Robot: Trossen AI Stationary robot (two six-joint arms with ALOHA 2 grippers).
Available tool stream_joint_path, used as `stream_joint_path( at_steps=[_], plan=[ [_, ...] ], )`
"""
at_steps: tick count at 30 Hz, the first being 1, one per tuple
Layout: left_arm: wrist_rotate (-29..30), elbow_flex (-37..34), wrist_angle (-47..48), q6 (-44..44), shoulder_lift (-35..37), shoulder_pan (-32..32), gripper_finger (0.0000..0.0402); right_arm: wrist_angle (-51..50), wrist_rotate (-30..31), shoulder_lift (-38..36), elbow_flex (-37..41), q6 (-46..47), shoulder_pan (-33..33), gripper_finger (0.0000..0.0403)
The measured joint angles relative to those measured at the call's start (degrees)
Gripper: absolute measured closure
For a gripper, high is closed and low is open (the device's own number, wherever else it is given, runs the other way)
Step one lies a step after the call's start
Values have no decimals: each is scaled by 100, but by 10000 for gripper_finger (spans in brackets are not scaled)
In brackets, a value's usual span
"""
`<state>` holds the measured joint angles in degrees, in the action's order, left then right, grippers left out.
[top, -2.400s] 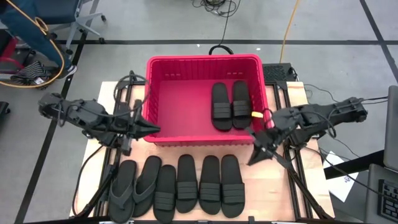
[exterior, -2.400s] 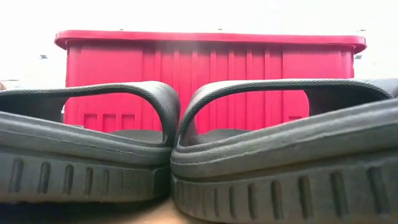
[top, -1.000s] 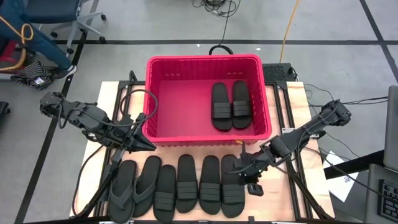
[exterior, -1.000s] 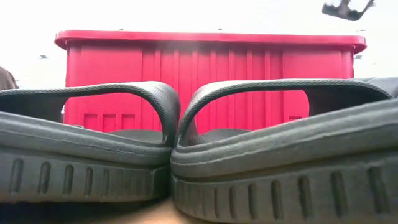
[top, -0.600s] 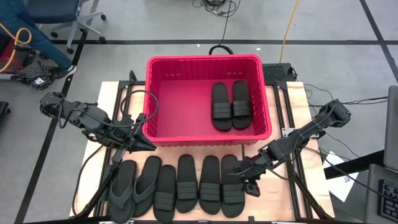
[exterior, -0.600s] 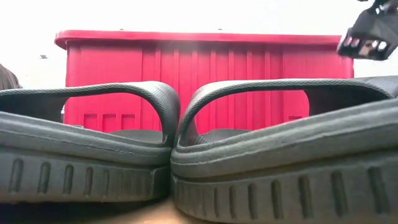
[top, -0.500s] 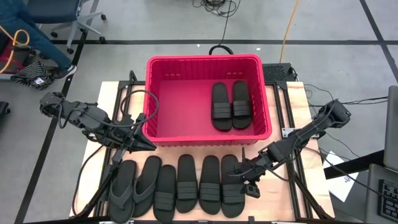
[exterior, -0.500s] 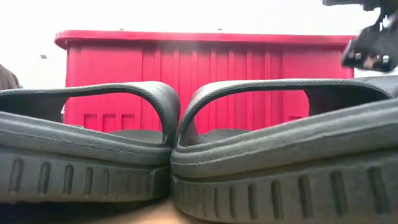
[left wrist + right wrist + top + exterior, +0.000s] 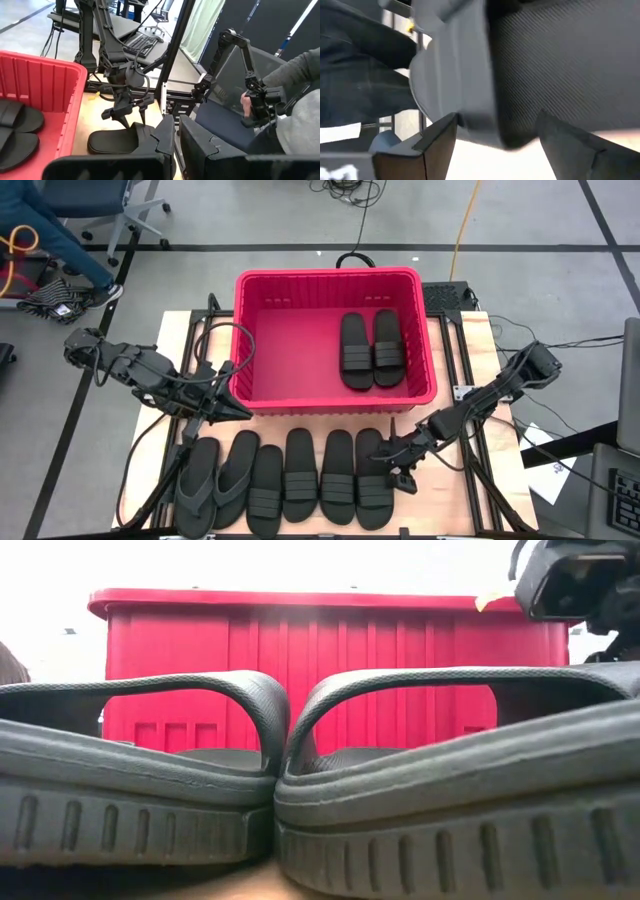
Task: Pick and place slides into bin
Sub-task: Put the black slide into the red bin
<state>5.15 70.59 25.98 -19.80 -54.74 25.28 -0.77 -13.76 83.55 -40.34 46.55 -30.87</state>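
Reaching down over the right end of the near row, the right gripper (image 9: 388, 452) has its two fingers (image 9: 437, 137) spread wide, one on each side of the strap of the rightmost slide (image 9: 371, 464), with nothing clenched between them; in the left wrist view the same gripper (image 9: 131, 112) hangs with its tips just above that slide (image 9: 114, 141), and whether they touch it cannot be told; in the low view its dark body (image 9: 575, 580) shows at the upper right, above the close-up straps. The left gripper (image 9: 236, 412) sits at the near left corner of the bin (image 9: 250, 395), its jaws closed on nothing, with the fingers (image 9: 159, 142) pressed together in its own wrist view.

Six slides lie side by side along the near edge of the table (image 9: 440, 500); the two at the left (image 9: 218, 478) have thong straps, the others (image 9: 318, 472) wide ribbed ones; two more slides (image 9: 372, 348) rest flat inside the red bin, toward its right wall. The bin stands at the far middle of the table.

Beyond the table, in the left wrist view, a person's hand (image 9: 246, 102) grips a second arm rig (image 9: 240, 55); a keyboard (image 9: 142, 44) lies on a desk farther off.
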Motion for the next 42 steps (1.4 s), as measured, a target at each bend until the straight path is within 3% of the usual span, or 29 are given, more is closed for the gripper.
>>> stream_joint_path(
  at_steps=[8, 12, 16, 18, 23, 30, 36, 42],
  plan=[
    [95, 0, -2, -54, 0, -2, 376, 1308, -161, 564, 0, -525, -31, 194],
    [96, 0, -2, -69, 0, 0, 376, 1507, -562, 873, -7, -435, -74, 264],
    [96, 0, -2, -26, 0, 0, 376, 1720, -847, 975, -4, -346, -102, 363],
    [94, 0, 0, -15, 0, 0, 376, 1651, -938, 846, 1, -260, -125, 389],
    [92, 0, 0, 15, 2, 0, 376, 1345, -865, 413, -216, -61, -105, 392],
    [89, 0, 12, 73, 0, 0, 376, -236, -1034, 41, -847, -243, -116, 395],
    [85, 0, 123, 62, 2, 0, 376, -363, -1505, -183, -1050, -352, -144, 396],
    [-112, 0, 255, 58, 0, -1, 376, -587, -1347, -223, -1772, -246, -155, 398]
  ],
)
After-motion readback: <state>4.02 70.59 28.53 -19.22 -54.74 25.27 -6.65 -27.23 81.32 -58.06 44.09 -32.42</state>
